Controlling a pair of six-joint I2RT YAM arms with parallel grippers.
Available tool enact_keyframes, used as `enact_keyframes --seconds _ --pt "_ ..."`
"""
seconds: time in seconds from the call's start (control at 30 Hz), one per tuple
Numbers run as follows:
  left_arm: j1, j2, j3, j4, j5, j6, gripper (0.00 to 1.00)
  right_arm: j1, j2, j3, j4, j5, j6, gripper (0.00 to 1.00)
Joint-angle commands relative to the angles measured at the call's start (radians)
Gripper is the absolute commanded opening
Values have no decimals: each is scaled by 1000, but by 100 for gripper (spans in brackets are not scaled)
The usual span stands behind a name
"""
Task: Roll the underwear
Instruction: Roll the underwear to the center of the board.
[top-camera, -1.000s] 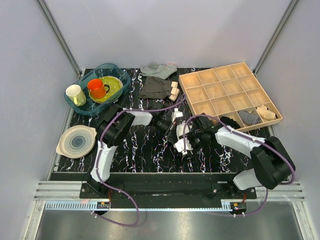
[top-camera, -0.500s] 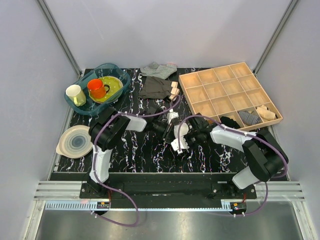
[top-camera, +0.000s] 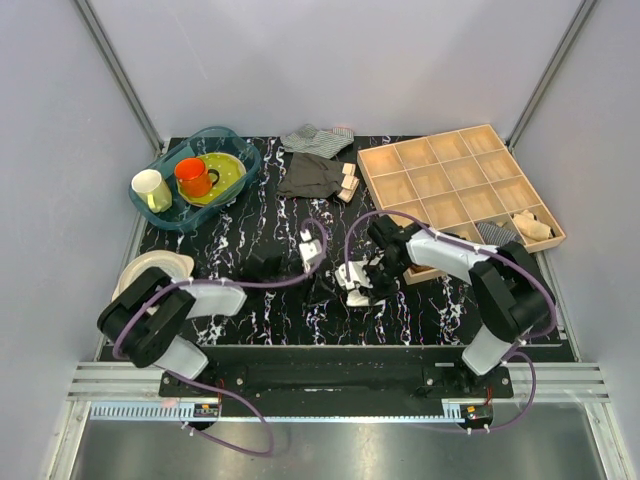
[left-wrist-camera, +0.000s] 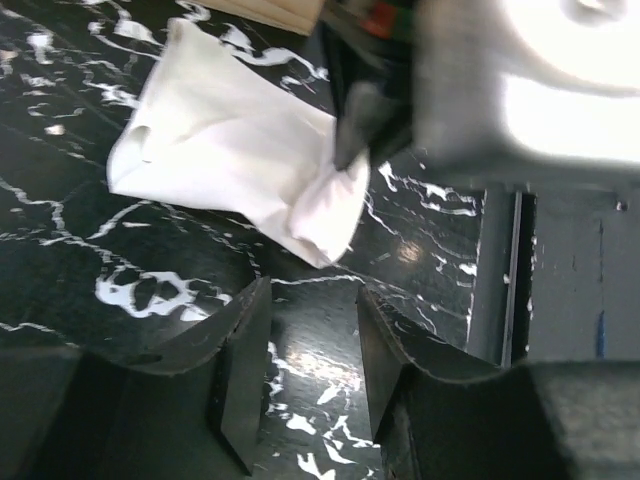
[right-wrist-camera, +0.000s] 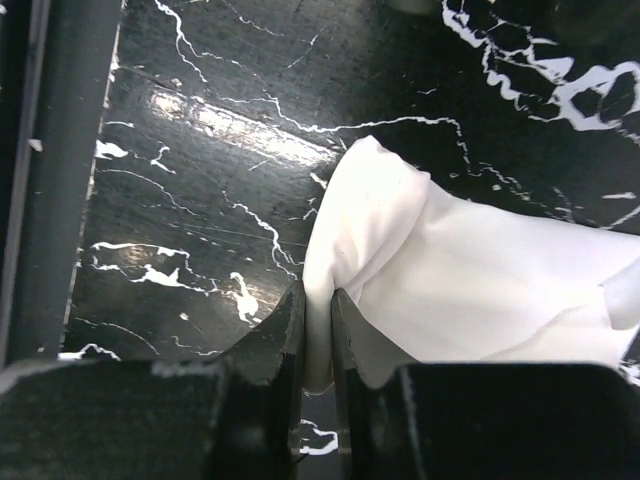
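The white underwear (top-camera: 352, 275) lies crumpled on the black marble table near the middle front. My right gripper (top-camera: 366, 281) is shut on a fold of the cloth; the right wrist view shows the fingers (right-wrist-camera: 285, 335) pinching the edge of the underwear (right-wrist-camera: 450, 270), the rest spreading right. My left gripper (top-camera: 318, 291) is open and empty just left of the cloth. In the left wrist view its fingers (left-wrist-camera: 240, 350) stand apart over bare table, with the underwear (left-wrist-camera: 230, 140) ahead and the right gripper (left-wrist-camera: 372, 105) pinching its corner.
A wooden compartment tray (top-camera: 412, 154) stands at the back right with small rolled items in its near-right cells. A dark grey garment (top-camera: 310, 175), a striped cloth (top-camera: 318, 138) and wood blocks (top-camera: 348, 183) lie at the back. A blue bin (top-camera: 172, 220) and a plate (top-camera: 150, 281) are left.
My left arm has swung down and to the near left, and its gripper has drawn back from the underwear. My right gripper has barely moved, but has closed on the cloth.
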Motion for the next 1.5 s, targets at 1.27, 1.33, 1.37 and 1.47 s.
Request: enact_keyframes --seconds 1.27,1.33,1.37,1.47 --pt "-426 342 467 -524 -525 606 0 -205 193 163 -244 -218 136 34" --pt "-424 343 459 -555 -517 583 0 -231 150 165 -245 -243 145 41" --pt "-421 343 458 -570 -513 572 0 -240 133 166 -244 -246 148 42" --pt "-407 334 448 -639 -485 527 0 -288 67 169 -245 -254 156 49"
